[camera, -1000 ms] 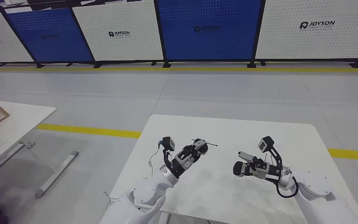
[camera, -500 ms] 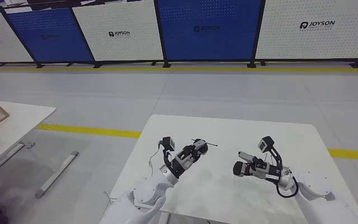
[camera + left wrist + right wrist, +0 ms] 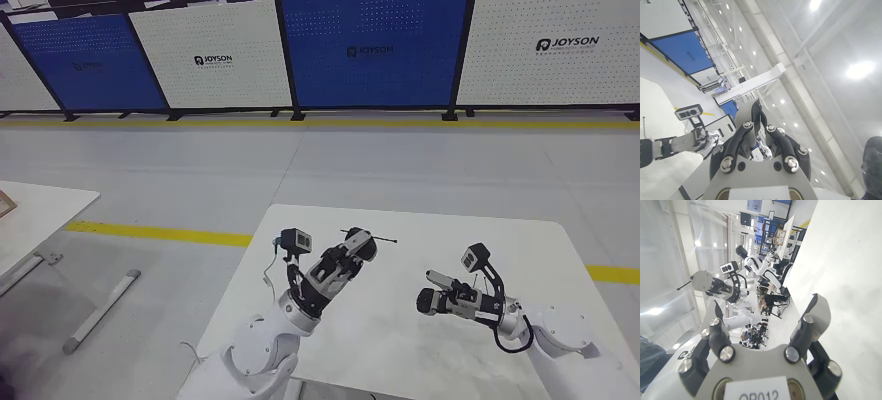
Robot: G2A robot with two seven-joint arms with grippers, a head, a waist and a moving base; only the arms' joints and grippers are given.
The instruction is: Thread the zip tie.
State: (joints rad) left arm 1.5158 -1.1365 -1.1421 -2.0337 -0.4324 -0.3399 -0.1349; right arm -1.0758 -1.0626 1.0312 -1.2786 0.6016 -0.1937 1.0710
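The left gripper (image 3: pixel 358 243) pinches the zip tie (image 3: pixel 386 240) above the table (image 3: pixel 500 250); the right gripper (image 3: pixel 428 288) stands wide open to its right. Next, I think, it must catch the free end

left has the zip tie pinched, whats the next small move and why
Probably ease the right gripper toward the free end of the zip tie. The left gripper is shut on the tie above the table, with an end sticking out. The right gripper is open, empty and well apart from it.
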